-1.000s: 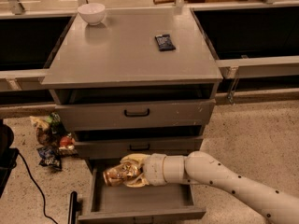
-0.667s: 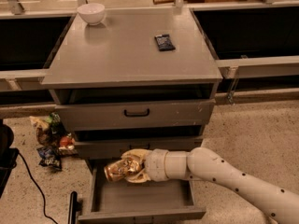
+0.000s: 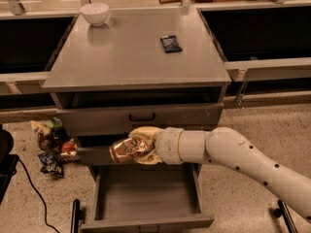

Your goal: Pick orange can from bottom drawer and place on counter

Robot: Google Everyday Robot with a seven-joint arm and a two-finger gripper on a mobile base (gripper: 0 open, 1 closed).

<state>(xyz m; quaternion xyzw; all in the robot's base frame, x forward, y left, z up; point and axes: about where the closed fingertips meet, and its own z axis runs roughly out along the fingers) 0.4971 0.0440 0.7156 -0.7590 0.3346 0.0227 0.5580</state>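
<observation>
The orange can point(image 3: 125, 150), coppery with mottled print, lies sideways in my gripper point(image 3: 138, 146), which is shut on it. I hold it in the air in front of the middle drawer, above the open bottom drawer point(image 3: 146, 198). That drawer is pulled out and its grey floor shows nothing inside. The counter point(image 3: 131, 57) is the flat grey top of the cabinet, well above the can. My white arm reaches in from the lower right.
A white bowl point(image 3: 95, 13) stands at the counter's back left and a dark blue snack packet point(image 3: 170, 43) lies right of centre. Snack bags point(image 3: 51, 144) litter the floor left of the cabinet. A black cable point(image 3: 29, 188) runs over the floor at lower left.
My gripper has lifted the can up from just above the bottom drawer to the height of the middle drawer front, drifting slightly right.
</observation>
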